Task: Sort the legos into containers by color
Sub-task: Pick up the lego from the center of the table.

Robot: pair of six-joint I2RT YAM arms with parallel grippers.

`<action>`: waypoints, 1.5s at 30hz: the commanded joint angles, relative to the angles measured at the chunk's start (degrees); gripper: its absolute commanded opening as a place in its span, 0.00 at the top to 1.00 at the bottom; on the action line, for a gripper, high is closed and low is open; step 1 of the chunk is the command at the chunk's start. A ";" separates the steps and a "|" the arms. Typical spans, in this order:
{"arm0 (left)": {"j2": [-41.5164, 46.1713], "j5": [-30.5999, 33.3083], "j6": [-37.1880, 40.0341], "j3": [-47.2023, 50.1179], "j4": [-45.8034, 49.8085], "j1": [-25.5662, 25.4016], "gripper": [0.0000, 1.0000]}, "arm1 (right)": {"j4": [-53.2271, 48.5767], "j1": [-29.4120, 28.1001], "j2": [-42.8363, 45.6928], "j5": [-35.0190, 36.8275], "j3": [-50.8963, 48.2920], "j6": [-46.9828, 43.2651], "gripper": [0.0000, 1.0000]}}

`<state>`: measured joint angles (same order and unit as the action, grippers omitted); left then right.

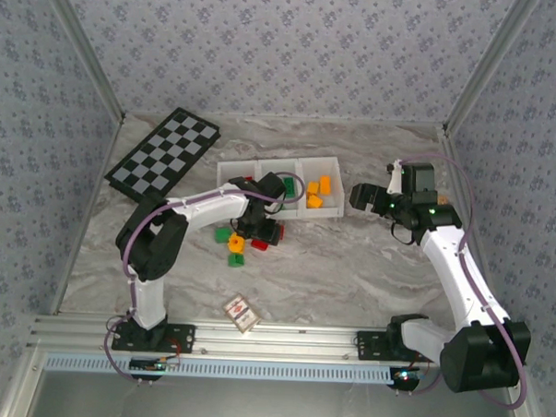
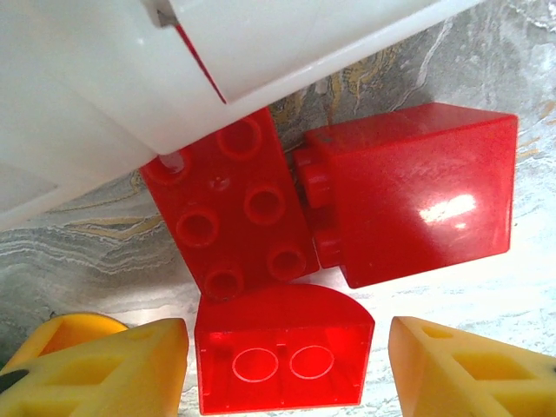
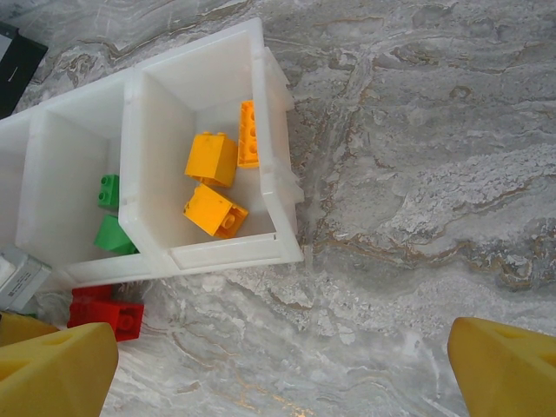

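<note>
Sort approx. half done. Tray (image 1: 332, 163) sits mid-table, toward the far edge.

- Right compartment: 3 orange bricks (image 3: 211, 158) in.
- Middle compartment: 2 green bricks (image 3: 111, 234) in.
- Left compartment: partly under the left arm, so can't tell what's in it.

Loose on the table, just off the tray's near wall, are 3 red bricks (image 2: 230, 208), bunched and touching or nearly so. One is tucked against the tray wall. A bit closer to the near edge lie 2 loose green bricks (image 1: 223, 234) w/ a loose orange brick (image 1: 237, 243) between them. So at least 6 are left to place, in all 3 colours.

Left gripper (image 2: 287, 352) is low over the red bunch. Its fingers (image 2: 104, 369) are apart w/ one red brick between them. There's a slim gap each side, so it's not pinched yet as far as I can see. Likely next step: close, lift, drop into the red compartment, prob. the left one.

Right gripper (image 3: 282, 369) is spread wide w/ nothing in it. It hangs over bare table off the tray's right end, toward the right edge.
</note>
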<state>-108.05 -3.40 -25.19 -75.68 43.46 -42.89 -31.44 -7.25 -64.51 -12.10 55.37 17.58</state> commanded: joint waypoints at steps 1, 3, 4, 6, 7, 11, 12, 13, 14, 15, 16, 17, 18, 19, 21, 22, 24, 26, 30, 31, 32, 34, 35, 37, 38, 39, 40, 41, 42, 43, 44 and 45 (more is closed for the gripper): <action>2.23 0.94 -1.24 0.97 1.23 -0.57 0.37 | -0.03 0.30 -0.18 -0.91 -0.45 0.76 0.00; 2.03 0.94 -1.69 1.19 0.95 -0.80 0.37 | -0.03 0.30 -0.26 -1.04 -0.44 0.81 0.00; 1.99 1.03 -1.92 1.23 0.80 -1.00 0.37 | -0.02 0.32 -0.29 -1.08 -0.51 0.85 0.00; 1.55 1.11 -2.21 1.14 0.70 -1.22 0.39 | -0.09 0.31 -0.35 -1.17 -0.51 0.80 0.00; 1.23 1.19 -2.35 1.05 0.74 -1.20 0.39 | -0.04 0.35 -0.35 -1.17 -0.45 0.79 0.00; 0.18 1.21 -2.58 0.58 0.77 -1.47 0.42 | -0.02 0.39 -0.35 -1.26 -0.39 0.84 0.00; -0.11 1.21 -2.67 0.38 0.86 -1.49 0.42 | -0.03 0.43 -0.32 -1.26 -0.38 0.82 0.00; -0.28 1.28 -2.67 0.28 1.01 -1.49 0.42 | -0.04 0.39 -0.31 -1.26 -0.38 0.87 0.00; -0.51 1.37 -2.75 0.17 1.16 -1.47 0.43 | -0.09 0.39 -0.35 -1.26 -0.42 0.79 0.00; -0.66 1.44 -2.84 0.10 1.16 -1.46 0.45 | -0.04 0.39 -0.35 -1.26 -0.40 0.79 0.00; -0.83 1.55 -2.89 0.09 1.15 -1.47 0.46 | -0.08 0.39 -0.41 -1.33 -0.41 0.86 0.00; -0.98 1.64 -2.93 -0.01 1.25 -1.49 0.46 | -0.05 0.44 -0.40 -1.34 -0.37 0.81 0.00; -1.09 1.79 -3.02 -0.04 1.35 -1.49 0.46 | -0.05 0.49 -0.44 -1.43 -0.37 0.87 0.00; -1.19 1.89 -3.02 0.01 1.32 -1.49 0.46 | -0.03 0.52 -0.47 -1.44 -0.37 0.90 0.00; -1.48 2.08 -3.02 -0.01 1.61 -1.45 0.45 | 0.06 0.52 -0.51 -1.48 -0.39 0.92 0.00; -1.63 2.08 -3.02 -0.07 1.65 -1.49 0.44 | 0.05 0.55 -0.50 -1.52 -0.40 0.90 0.00; -1.98 2.08 -2.93 -0.17 1.88 -1.56 0.42 | 0.06 0.57 -0.61 -1.61 -0.38 0.89 0.00; -2.15 2.17 -2.85 -0.34 2.06 -1.71 0.39 | 0.15 0.59 -0.61 -1.61 -0.42 0.96 0.00; -2.82 3.31 -2.95 -1.17 3.00 -2.17 0.37 | 0.22 0.65 -0.57 -1.70 -0.52 0.97 0.00; -3.09 3.67 -2.94 -1.36 3.31 -2.35 0.37 | 0.16 0.65 -0.59 -1.70 -0.53 0.99 0.00; -3.22 4.28 -3.10 -1.64 3.58 -2.45 0.37 | 0.15 0.69 -0.62 -1.63 -0.50 0.98 0.00; -3.70 4.93 -3.20 -1.87 3.96 -2.57 0.38 | 0.15 0.66 -0.59 -1.70 -0.46 1.00 0.00; -3.83 5.24 -3.41 -2.01 4.08 -2.59 0.38 | 0.15 0.70 -0.61 -1.70 -0.46 0.98 0.00; -3.98 6.06 -3.72 -1.95 4.34 -2.55 0.39 | 0.06 0.74 -0.59 -1.72 -0.46 1.04 0.00; -3.97 6.50 -3.85 -1.93 4.50 -2.59 0.40 | 0.00 0.74 -0.57 -1.70 -0.52 0.97 0.00; -4.09 7.12 -4.03 -1.97 4.68 -2.68 0.41 | 0.06 0.74 -0.54 -1.70 -0.51 0.99 0.00; -4.09 7.65 -4.15 -1.88 4.79 -2.68 0.42 | 0.06 0.74 -0.54 -1.70 -0.49 0.98 0.00; -4.08 7.85 -4.25 -1.84 4.90 -2.76 0.43 | 0.00 0.74 -0.60 -1.70 -0.51 0.96 0.00; -4.09 8.14 -4.34 -1.84 4.92 -2.73 0.44 | 0.05 0.75 -0.61 -1.70 -0.57 1.01 0.00; -4.15 8.33 -4.34 -1.84 4.96 -2.78 0.44 | 0.14 0.76 -0.57 -1.77 -0.60 1.01 0.00; -4.19 8.44 -4.43 -1.84 4.95 -2.89 0.45 | 0.13 0.74 -0.62 -1.79 -0.60 0.98 0.00; -4.27 8.52 -4.51 -1.80 4.97 -2.93 0.45 | 0.09 0.77 -0.55 -1.74 -0.60 0.97 0.00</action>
<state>-110.76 3.51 -28.71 -77.12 45.89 -45.52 -31.44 -6.87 -64.69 -12.93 55.37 17.80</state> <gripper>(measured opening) 0.550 0.996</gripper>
